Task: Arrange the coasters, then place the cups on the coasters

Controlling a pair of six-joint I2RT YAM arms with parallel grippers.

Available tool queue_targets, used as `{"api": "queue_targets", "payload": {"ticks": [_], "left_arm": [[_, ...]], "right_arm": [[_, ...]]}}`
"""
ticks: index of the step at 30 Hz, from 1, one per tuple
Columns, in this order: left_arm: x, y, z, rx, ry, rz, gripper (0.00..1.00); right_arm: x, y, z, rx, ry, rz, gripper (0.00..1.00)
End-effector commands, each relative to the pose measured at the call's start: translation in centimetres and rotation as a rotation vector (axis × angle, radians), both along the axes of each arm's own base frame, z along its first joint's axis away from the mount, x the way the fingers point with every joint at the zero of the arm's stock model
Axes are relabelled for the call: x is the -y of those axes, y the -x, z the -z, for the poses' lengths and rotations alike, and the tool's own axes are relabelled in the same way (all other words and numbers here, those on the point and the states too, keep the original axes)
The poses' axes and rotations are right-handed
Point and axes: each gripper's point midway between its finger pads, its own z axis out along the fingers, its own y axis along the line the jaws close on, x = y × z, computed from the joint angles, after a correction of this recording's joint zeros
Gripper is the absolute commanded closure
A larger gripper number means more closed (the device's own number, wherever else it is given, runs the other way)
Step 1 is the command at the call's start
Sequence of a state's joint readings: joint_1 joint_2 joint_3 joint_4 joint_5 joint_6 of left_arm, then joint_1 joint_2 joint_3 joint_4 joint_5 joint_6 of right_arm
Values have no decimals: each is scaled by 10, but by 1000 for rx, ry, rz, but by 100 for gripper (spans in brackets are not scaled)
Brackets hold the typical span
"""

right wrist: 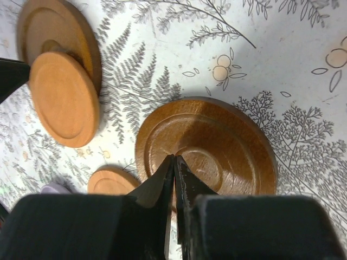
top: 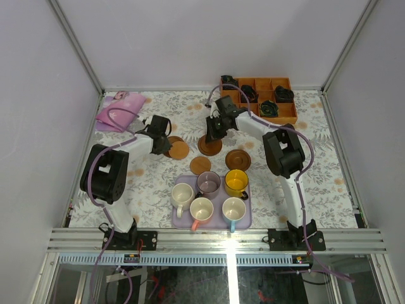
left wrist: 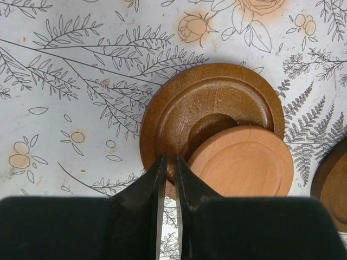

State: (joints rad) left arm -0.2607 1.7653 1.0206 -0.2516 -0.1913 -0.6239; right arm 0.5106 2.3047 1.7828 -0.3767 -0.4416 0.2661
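Several coasters lie on the floral cloth. At the left, a light coaster overlaps a dark coaster. My left gripper is shut, with its tips over that dark coaster's near rim. My right gripper is shut, tips down on a dark coaster in the middle. Another light coaster and a dark coaster lie nearer the cups. Mauve cup, yellow cup and three cream-coloured cups stand on the lilac tray.
An orange-brown compartment box holding black cable bundles stands at the back right, just behind the right arm. A pink folded cloth lies at the back left. Metal frame rails run along the table's edges.
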Motion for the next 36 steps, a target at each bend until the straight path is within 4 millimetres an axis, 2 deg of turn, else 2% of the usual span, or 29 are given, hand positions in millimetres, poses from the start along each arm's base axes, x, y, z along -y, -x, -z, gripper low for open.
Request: {"api": "queue_targets", "payload": {"ticks": [1,2,4,8,10,11,13,15,20,27,36], "left_arm": [[-1,-18,-33,70,-15,22,89],[1,-23,-39,86,-9,29,89],[6,-31,-51,116,6,44,89],[14,-35,-59,133,40,77,87],[19,-31,-56,123,55,97,85],[21,-28,-55,115,60,107,82],[22,-22,-51,100,61,115,66],[20,-15,-48,87,55,107,59],[11,-1,-34,30,25,66,51],[22,1,-22,4,80,91,19],[29,-4,-12,-13,102,112,18]], "right_arm": [[-6,-6,-83,183,-57,-26,85],[-4,-6,-93,207,-60,-20,78],[3,-4,-106,244,-51,3,72],[23,9,-111,251,-9,63,72],[29,20,-110,225,-1,74,65],[31,27,-109,205,-2,70,59],[34,39,-104,163,0,59,50],[36,48,-98,136,11,52,45],[41,56,-89,123,31,49,44],[42,57,-90,131,26,49,44],[44,59,-89,138,24,54,44]]}}
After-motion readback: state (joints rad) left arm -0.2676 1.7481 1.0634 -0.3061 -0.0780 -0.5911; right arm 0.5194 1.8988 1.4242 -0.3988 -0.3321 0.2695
